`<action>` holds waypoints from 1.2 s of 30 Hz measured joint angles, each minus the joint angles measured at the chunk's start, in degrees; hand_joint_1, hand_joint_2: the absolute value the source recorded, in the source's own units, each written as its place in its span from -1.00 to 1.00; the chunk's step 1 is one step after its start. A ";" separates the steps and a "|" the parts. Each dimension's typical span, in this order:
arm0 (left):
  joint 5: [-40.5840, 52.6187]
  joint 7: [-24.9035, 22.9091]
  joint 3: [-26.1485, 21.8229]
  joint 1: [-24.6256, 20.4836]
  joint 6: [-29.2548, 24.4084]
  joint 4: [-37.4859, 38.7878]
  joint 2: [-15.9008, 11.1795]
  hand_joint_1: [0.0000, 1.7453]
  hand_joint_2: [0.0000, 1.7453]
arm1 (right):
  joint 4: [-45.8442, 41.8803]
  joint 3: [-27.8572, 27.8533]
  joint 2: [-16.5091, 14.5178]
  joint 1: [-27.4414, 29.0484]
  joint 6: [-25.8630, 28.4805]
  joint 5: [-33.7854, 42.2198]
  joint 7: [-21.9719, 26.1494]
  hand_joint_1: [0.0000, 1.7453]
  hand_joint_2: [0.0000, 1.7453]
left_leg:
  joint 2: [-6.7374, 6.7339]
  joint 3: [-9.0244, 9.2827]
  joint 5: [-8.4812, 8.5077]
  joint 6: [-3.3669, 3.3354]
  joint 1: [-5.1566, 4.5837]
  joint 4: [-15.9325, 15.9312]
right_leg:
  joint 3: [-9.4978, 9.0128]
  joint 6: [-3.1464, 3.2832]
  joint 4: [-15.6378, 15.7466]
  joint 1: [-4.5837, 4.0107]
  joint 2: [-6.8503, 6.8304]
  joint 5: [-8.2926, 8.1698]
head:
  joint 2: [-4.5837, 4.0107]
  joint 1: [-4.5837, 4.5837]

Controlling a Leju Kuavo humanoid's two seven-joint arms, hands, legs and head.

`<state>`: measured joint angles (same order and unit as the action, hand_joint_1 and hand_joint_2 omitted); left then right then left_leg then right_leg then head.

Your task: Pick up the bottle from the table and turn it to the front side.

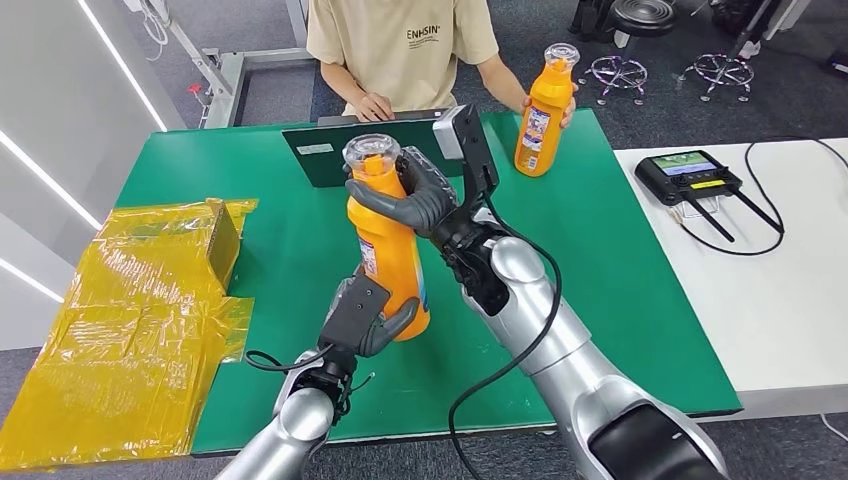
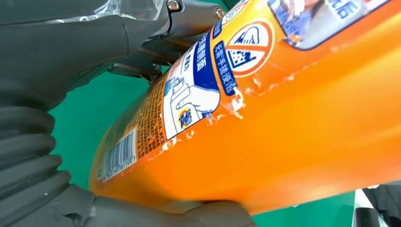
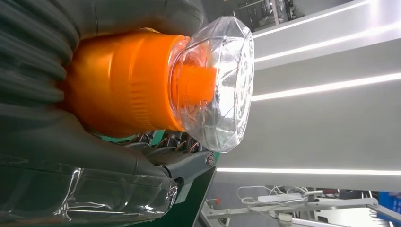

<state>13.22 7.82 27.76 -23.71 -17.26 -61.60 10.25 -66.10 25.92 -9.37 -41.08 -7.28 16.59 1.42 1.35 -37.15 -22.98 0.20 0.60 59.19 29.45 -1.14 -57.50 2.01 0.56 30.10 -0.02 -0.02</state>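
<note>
An orange bottle [image 1: 392,255] with a clear faceted cap [image 1: 371,152] stands upright above the green table [image 1: 600,260], held by both hands. My right hand [image 1: 415,203] grips its neck just under the cap; my left hand [image 1: 365,318] grips its lower body. In the left wrist view the bottle [image 2: 283,123] shows a label with a barcode. The right wrist view looks along the orange neck [image 3: 123,80] to the cap [image 3: 220,85].
A person sits across the table, one hand on a second orange bottle [image 1: 543,115] standing at the far right. A dark laptop [image 1: 350,150] lies behind my bottle. Yellow plastic wrap [image 1: 140,310] covers the table's left edge. A controller [image 1: 692,176] rests on the white table.
</note>
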 joint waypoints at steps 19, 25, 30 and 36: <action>-5.96 1.49 -3.76 1.63 -3.70 -1.87 -4.05 1.00 1.00 | -11.78 -2.02 5.13 7.58 2.86 -7.95 -0.63 -1.00 -1.00 | 0.02 -0.01 -0.01 0.00 0.01 -0.01 | 0.00 -0.01 0.01 0.00 -0.02 0.01 | 0.00 -0.01; -4.70 1.79 -10.68 7.16 -3.66 -8.04 -6.31 1.00 1.00 | -23.12 -9.02 9.76 17.56 4.29 -14.20 0.82 -1.00 -1.00 | 0.02 -0.02 -0.07 -0.02 -0.01 -0.01 | 0.00 -0.03 0.06 0.01 -0.03 0.04 | 0.00 0.00; -4.24 1.75 -16.36 12.99 -3.47 -14.27 -7.53 1.00 1.00 | -31.28 -15.62 12.45 27.19 6.14 -14.79 3.29 -1.00 -1.00 | 0.02 -0.02 -0.11 0.00 -0.01 -0.02 | 0.01 -0.04 0.08 0.01 -0.02 0.06 | 0.00 0.01; -3.03 1.43 -21.98 18.69 -4.25 -20.95 -8.35 1.00 1.00 | -37.43 -19.52 14.26 37.37 8.07 -15.28 5.41 -1.00 -1.00 | 0.00 -0.01 -0.13 0.03 0.01 -0.07 | 0.01 0.00 0.08 -0.02 -0.02 0.09 | 0.00 0.00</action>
<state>10.19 9.24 5.78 -5.02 -21.51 -82.54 1.90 -103.53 6.40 4.90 -3.71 0.79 1.32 6.83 1.35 -37.16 -23.11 0.22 0.60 59.12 29.45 -1.14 -57.42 1.99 0.53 30.19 -0.02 -0.02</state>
